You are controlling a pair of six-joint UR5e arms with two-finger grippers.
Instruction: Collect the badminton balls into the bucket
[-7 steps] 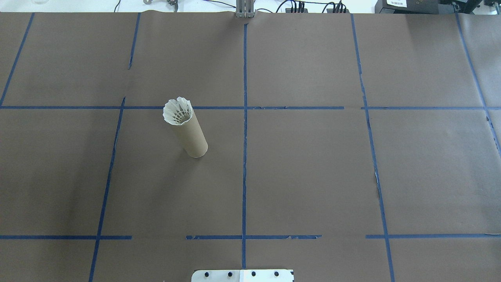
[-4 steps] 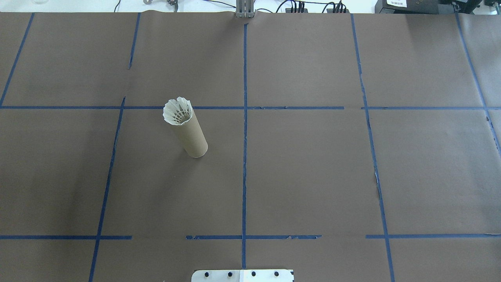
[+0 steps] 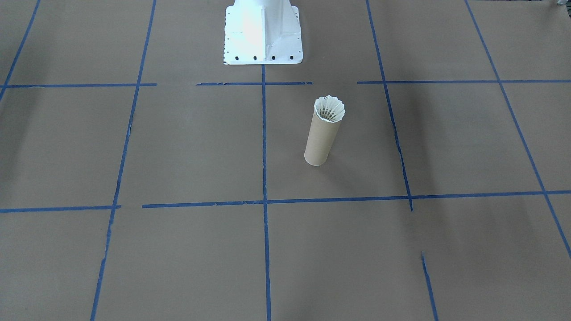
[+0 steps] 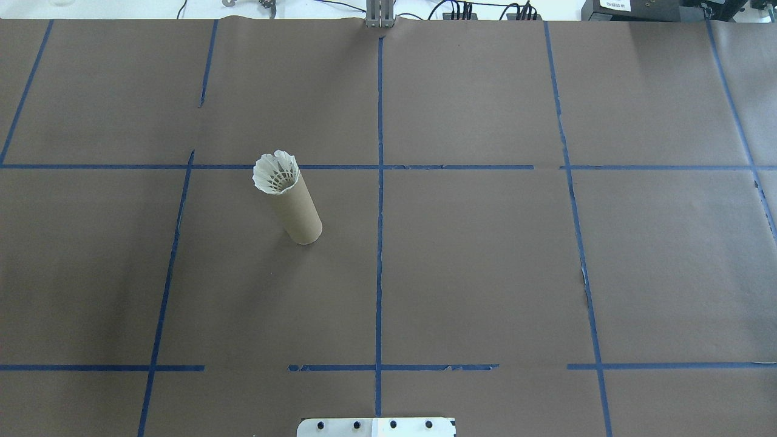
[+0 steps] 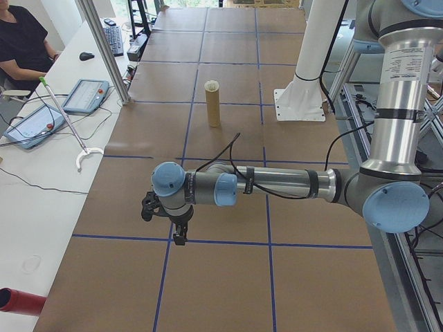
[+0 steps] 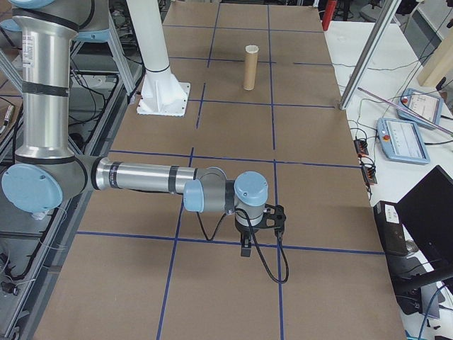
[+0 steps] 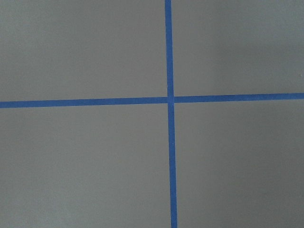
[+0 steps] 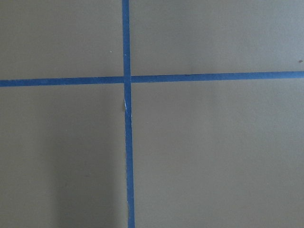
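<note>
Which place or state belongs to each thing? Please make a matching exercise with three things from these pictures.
Things:
1. white feather shuttlecock
2. tall brown cardboard tube
3. white metal robot base

Places or states:
A. standing upright on the brown paper
B. at the table edge, on the middle blue line
C. sitting in the tube's open top

Pairs: 1-C, 2-A, 3-B
</note>
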